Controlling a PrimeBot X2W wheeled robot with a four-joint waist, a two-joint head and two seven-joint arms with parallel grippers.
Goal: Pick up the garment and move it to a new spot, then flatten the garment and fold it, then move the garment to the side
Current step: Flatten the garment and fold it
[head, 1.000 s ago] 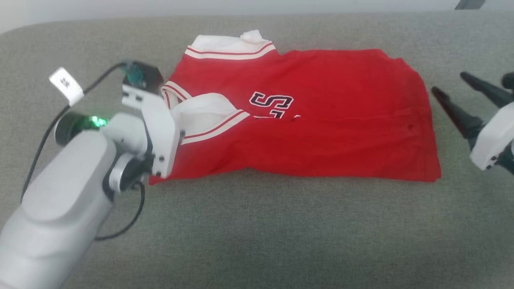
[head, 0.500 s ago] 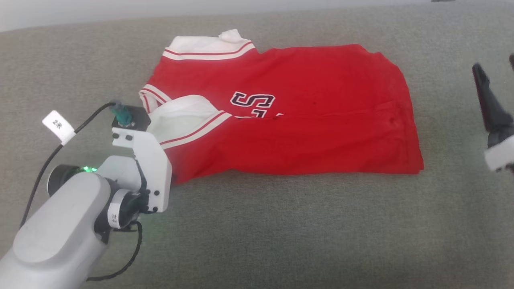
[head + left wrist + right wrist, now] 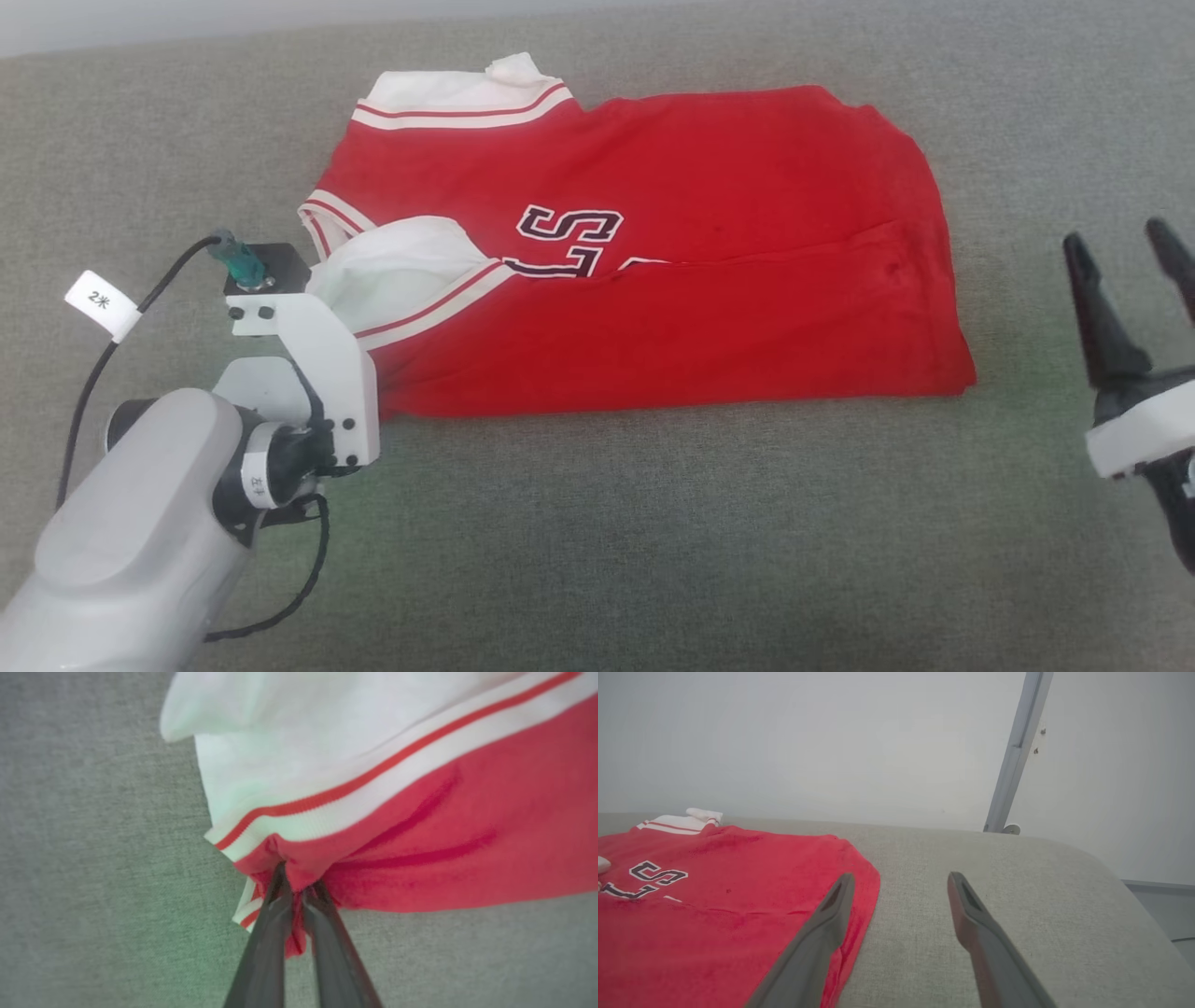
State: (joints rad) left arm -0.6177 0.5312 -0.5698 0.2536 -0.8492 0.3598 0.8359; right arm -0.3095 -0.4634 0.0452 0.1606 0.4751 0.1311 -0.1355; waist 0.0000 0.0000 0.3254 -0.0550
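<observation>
The garment (image 3: pixel 653 308), a bright red shirt with white striped sleeves and dark letters, lies folded on the grey fabric surface (image 3: pixel 607 541). In the left wrist view my left gripper (image 3: pixel 296 877) is shut on the garment (image 3: pixel 444 826), pinching its near left corner, where red cloth bunches between the dark fingers. In the head view the white wrist mount (image 3: pixel 313 373) hides those fingers. My right gripper (image 3: pixel 1117 238) stands open to the right of the garment, clear of its right edge. In the right wrist view it (image 3: pixel 901 877) holds nothing, with the garment (image 3: pixel 714 905) to its left.
The grey surface extends in front of the garment and to both sides. Its rounded right end (image 3: pixel 1120 882) drops off near a pale wall with a grey metal post (image 3: pixel 1017 751). A black cable with a white tag (image 3: pixel 98 303) trails from the left wrist.
The head camera has shifted. My left gripper has slid down to the garment's near left corner and shut on it. The right gripper's fingers now point up rather than leftward.
</observation>
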